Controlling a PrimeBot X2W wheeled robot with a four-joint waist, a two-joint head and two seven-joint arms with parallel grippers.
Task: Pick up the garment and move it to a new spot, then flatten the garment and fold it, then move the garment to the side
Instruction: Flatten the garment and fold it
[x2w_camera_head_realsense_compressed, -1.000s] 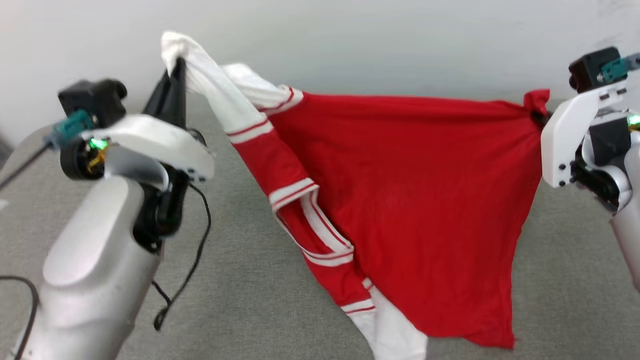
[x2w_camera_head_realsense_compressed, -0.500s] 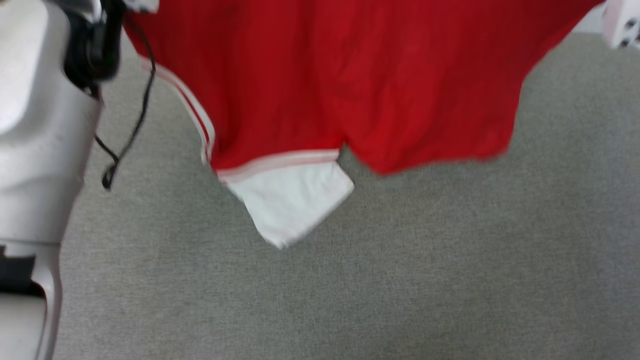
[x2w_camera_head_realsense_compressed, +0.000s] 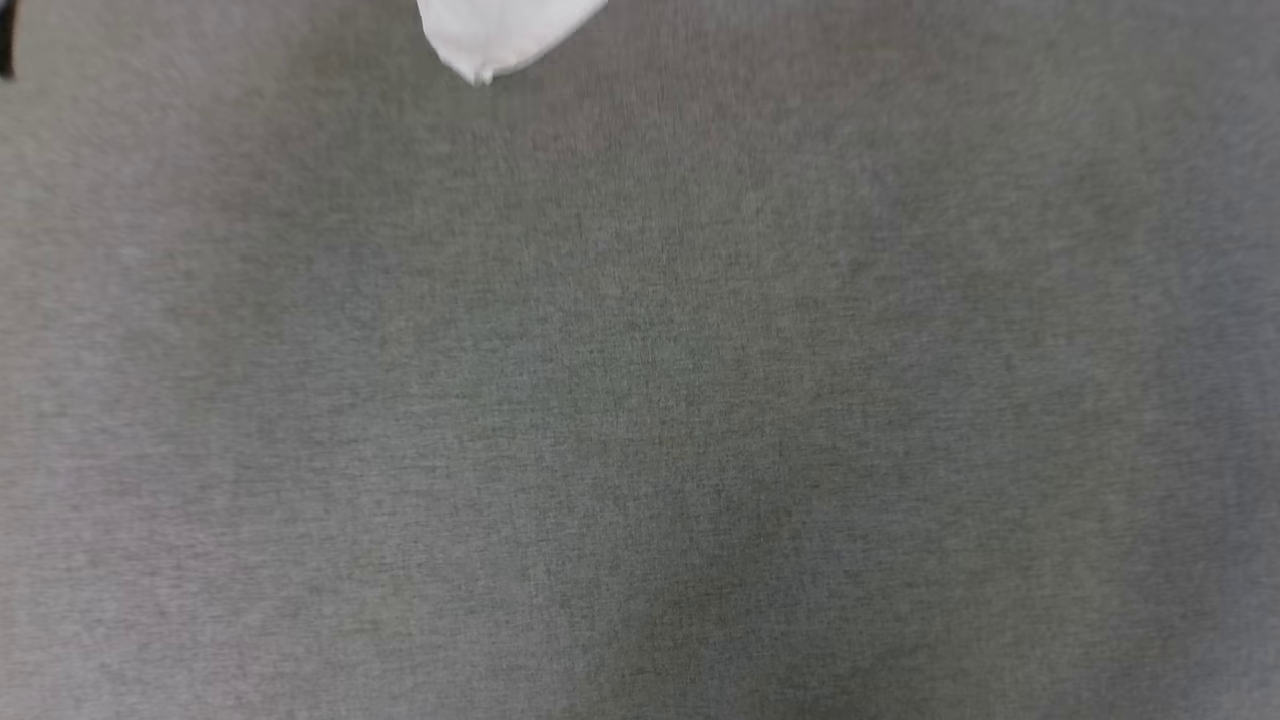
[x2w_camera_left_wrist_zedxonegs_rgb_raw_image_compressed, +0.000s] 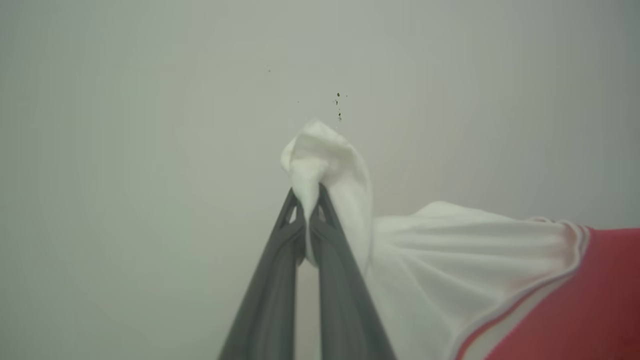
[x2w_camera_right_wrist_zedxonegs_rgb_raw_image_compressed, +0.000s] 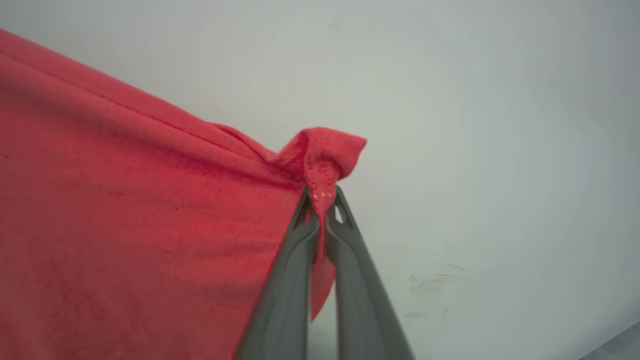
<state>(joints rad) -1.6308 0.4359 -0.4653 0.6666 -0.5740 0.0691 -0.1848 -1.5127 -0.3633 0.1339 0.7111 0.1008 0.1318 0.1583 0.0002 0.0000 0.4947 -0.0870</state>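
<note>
The garment is a red jersey with white sleeves and striped trim, held up off the surface. In the left wrist view my left gripper (x2w_camera_left_wrist_zedxonegs_rgb_raw_image_compressed: 307, 200) is shut on a bunched tip of white sleeve, and the rest of the garment (x2w_camera_left_wrist_zedxonegs_rgb_raw_image_compressed: 480, 270) hangs away to the right. In the right wrist view my right gripper (x2w_camera_right_wrist_zedxonegs_rgb_raw_image_compressed: 322, 200) is shut on a red corner, with the red body of the garment (x2w_camera_right_wrist_zedxonegs_rgb_raw_image_compressed: 125, 225) spreading to the left. In the head view a white tip of the garment (x2w_camera_head_realsense_compressed: 495, 35) dangles at the top edge.
A grey fabric surface (x2w_camera_head_realsense_compressed: 640, 400) spreads across the head view. A plain pale wall (x2w_camera_left_wrist_zedxonegs_rgb_raw_image_compressed: 150, 125) stands behind both grippers. The same wall (x2w_camera_right_wrist_zedxonegs_rgb_raw_image_compressed: 500, 150) backs the right wrist view.
The head camera has tilted down, so the garment and both arms have slid out of the top of the head view. Both grippers stay shut on the garment.
</note>
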